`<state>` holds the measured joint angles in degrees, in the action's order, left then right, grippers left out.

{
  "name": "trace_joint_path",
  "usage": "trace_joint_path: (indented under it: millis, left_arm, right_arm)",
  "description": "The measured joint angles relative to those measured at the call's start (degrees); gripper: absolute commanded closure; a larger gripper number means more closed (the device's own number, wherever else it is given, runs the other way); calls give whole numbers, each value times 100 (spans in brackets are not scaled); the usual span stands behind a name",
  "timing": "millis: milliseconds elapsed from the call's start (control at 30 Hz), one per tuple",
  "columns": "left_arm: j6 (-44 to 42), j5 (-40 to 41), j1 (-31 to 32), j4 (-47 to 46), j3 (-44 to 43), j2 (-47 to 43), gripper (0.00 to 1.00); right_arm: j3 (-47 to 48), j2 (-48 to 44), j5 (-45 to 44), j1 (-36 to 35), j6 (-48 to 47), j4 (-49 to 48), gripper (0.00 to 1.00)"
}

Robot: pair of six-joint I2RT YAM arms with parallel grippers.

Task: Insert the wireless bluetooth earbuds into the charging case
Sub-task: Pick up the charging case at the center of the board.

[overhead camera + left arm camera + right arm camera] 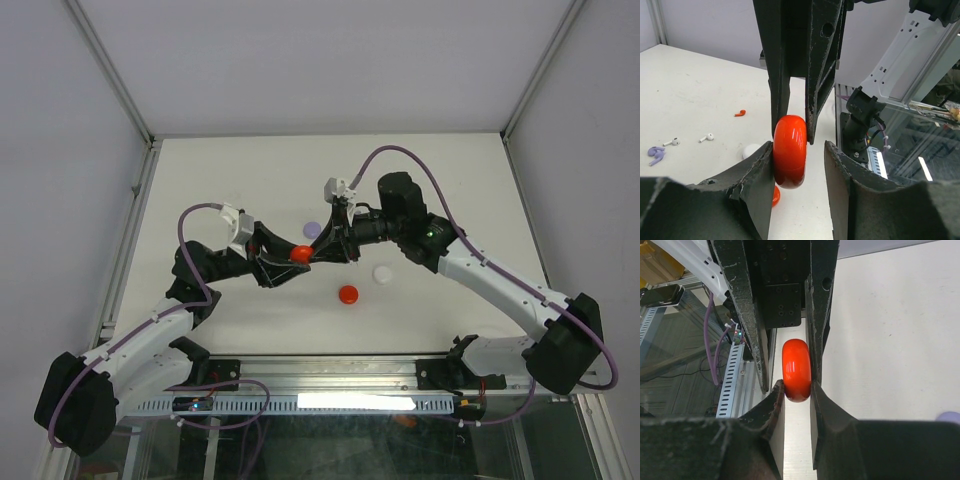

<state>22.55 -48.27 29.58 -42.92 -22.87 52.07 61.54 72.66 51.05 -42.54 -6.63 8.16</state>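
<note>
Midair, right gripper [797, 390] clamped edge-on on round glossy red plastic charging case [797, 371], likely steadying it for opening, left gripper [799, 146] jaws apart with one pad touching it, tiny stemmed red plastic earbud [740, 113] on white table [700, 90] beyond its left finger.

You find no readable text here, no label, brand, number or sign legible in any view.
</note>
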Motion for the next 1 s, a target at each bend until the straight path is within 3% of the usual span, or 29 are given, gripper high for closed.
trace_joint_path:
  millis: [500,833,1000]
  left_arm:
    - [0,254,7,-15,42,-122,61]
    - [94,385,7,-136,109,-120,76]
    - [127,389,7,-227,118,-120,88]
  right_arm:
    - [0,-184,-221,-17,0,-17,100]
    - [-7,-223,-221,-17,9,-63,100]
    - [-17,-247,-219,-17,17,-109,100]
